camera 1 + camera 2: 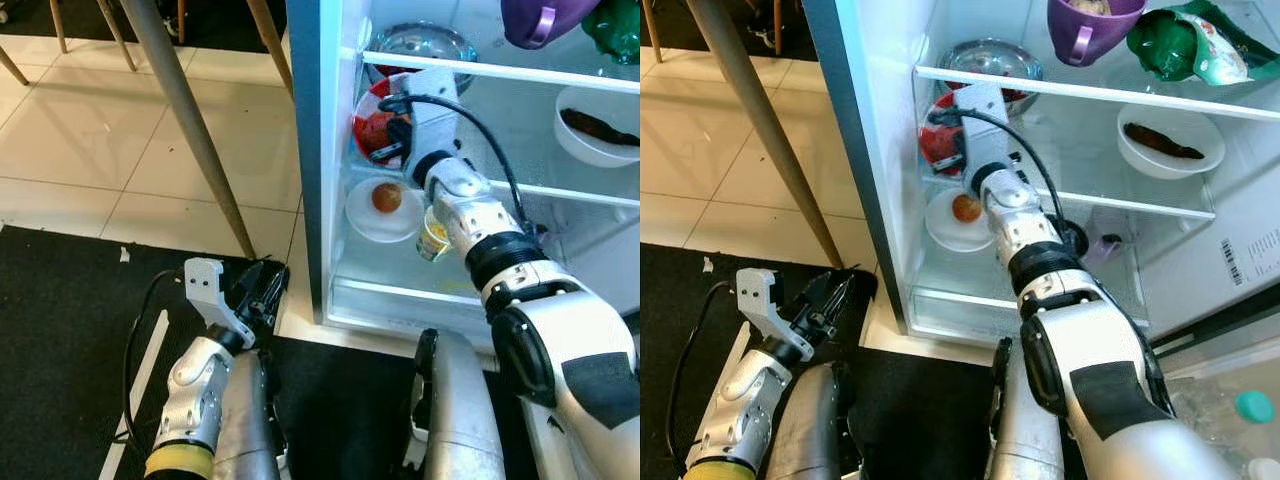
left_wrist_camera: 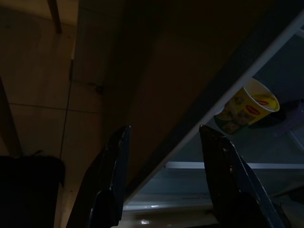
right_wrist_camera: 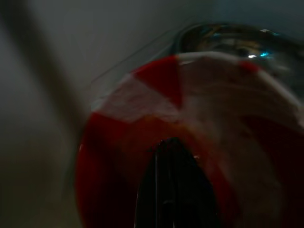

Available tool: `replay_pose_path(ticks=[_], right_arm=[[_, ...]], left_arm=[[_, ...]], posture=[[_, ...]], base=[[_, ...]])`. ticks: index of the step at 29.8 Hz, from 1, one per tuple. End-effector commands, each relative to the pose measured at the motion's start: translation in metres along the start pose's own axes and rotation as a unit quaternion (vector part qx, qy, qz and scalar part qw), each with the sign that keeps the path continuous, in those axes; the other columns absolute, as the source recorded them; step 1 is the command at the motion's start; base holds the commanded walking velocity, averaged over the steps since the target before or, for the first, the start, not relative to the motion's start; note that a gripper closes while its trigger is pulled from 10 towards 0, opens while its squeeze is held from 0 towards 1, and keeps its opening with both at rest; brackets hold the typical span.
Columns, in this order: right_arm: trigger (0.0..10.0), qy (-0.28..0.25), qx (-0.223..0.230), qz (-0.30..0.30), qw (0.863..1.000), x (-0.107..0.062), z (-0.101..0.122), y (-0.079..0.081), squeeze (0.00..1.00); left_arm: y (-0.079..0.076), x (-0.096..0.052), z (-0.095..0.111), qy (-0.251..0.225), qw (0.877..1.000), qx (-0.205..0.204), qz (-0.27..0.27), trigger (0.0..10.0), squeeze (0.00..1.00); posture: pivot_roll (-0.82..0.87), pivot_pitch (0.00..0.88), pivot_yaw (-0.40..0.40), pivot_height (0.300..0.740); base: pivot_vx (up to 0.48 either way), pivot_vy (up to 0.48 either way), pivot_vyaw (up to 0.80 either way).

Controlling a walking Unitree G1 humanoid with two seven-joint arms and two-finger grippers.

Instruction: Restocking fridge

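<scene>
From the head I see the open fridge [image 1: 310,150] on pale tiles beside a black mat [image 1: 60,330]. My right gripper [image 1: 385,140] holds the red-and-white bowl [image 1: 372,125] on the middle shelf. In the left wrist view, my left gripper [image 2: 164,180] hangs low, fingers apart. The right wrist view is blurry: fingers together on the bowl.

Fridge [image 1: 305,150] interior: smooth glossy white plastic; shelves [image 1: 1080,92] clear, glass-like, white-edged. Bowl [image 1: 990,58] on middle shelf: shiny metal. Red-and-white bowl [image 1: 375,125]: glossy. Small plate [image 1: 365,215] and dish [image 1: 1165,140]: smooth glossy white. Mug [image 1: 1085,28]: glossy purple. Green bag [image 1: 1185,40]: crinkled shiny plastic. Yellow cup [image 2: 244,107]: printed, paper-like. Floor tiles [image 1: 90,130]: smooth pale, light sheen. Mat [image 1: 70,330]: matt black. Robot arms: satin silver.
</scene>
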State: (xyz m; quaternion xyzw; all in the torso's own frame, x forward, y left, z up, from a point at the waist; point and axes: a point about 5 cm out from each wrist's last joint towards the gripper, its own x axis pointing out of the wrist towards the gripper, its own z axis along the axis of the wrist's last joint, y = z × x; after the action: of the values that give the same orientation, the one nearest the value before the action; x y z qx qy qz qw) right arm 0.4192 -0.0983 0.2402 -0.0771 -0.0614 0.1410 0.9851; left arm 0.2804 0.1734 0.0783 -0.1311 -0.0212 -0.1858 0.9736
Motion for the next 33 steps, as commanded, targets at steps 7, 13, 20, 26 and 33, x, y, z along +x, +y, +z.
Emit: replay_pose_path(ticks=[7, 13, 20, 26, 33], right_arm=[[10.0, -0.012, 0.009, -0.138, 0.99, -0.006, 0.01, -0.047, 0.0], [10.0, -0.022, 0.005, -0.17, 0.985, -0.008, 0.016, -0.059, 0.0], [10.0, -0.035, 0.003, -0.224, 0.974, -0.014, 0.021, -0.079, 0.0], [10.0, -0.032, 0.003, -0.231, 0.972, -0.018, 0.015, -0.083, 0.0], [10.0, -0.022, 0.009, -0.222, 0.975, -0.021, 0.002, -0.081, 0.0]], left_arm=[[-0.003, -0.004, -0.005, 0.013, 1.0, -0.01, 0.002, 10.0, 0.0], [-0.004, -0.003, -0.005, 0.013, 1.0, -0.011, 0.001, 10.0, 0.0], [-0.007, 0.002, -0.004, 0.012, 1.0, -0.014, -0.003, 10.0, 0.0], [-0.009, 0.007, -0.005, 0.012, 1.0, -0.016, -0.008, 10.0, 0.0], [-0.012, 0.01, -0.006, 0.012, 1.0, -0.02, -0.014, 10.0, 0.0]], posture=[[0.07, 0.321, -0.027, 0.515], [0.07, 0.313, -0.029, 0.515], [0.06, 0.297, -0.025, 0.515], [0.05, 0.282, -0.018, 0.515], [0.04, 0.274, -0.013, 0.515]], base=[[0.0, 0.0, 0.0], [0.0, 0.0, 0.0], [0.0, 0.0, 0.0], [0.0, 0.0, 0.0], [0.0, 0.0, 0.0]])
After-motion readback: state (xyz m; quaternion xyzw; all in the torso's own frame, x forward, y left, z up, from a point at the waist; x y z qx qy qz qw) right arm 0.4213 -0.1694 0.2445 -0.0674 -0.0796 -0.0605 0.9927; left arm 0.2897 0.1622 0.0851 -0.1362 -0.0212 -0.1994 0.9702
